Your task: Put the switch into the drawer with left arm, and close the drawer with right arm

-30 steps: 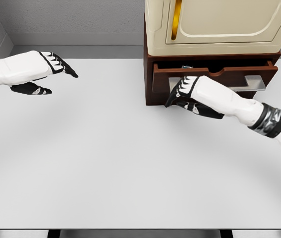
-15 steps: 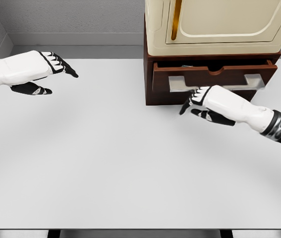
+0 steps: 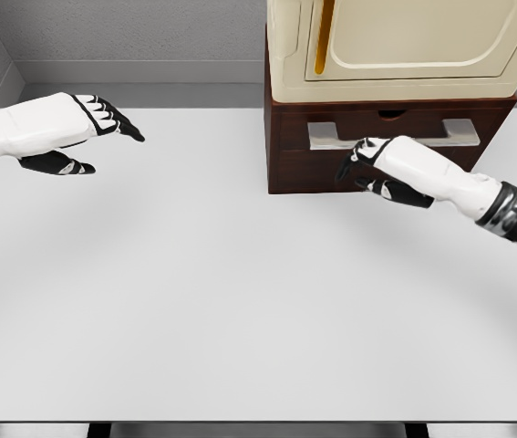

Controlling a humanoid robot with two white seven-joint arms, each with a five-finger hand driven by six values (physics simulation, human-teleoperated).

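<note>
The brown drawer (image 3: 390,123) under the cream cabinet (image 3: 395,50) sits flush with its frame, its grey handle (image 3: 331,135) across the front. No switch shows anywhere; the drawer's inside is hidden. My right hand (image 3: 360,164) is pressed against the drawer front just below the handle, fingers relaxed and holding nothing. My left hand (image 3: 103,128) hovers above the table's far left, fingers extended, empty.
The white table (image 3: 222,301) spreads in front of the cabinet. The cabinet has a gold vertical handle (image 3: 323,36) on its door. A grey wall runs along the table's back edge.
The drawer went from partly pulled out to pushed in flush. My right hand moved right and toward the drawer front with it. The left arm stayed still.
</note>
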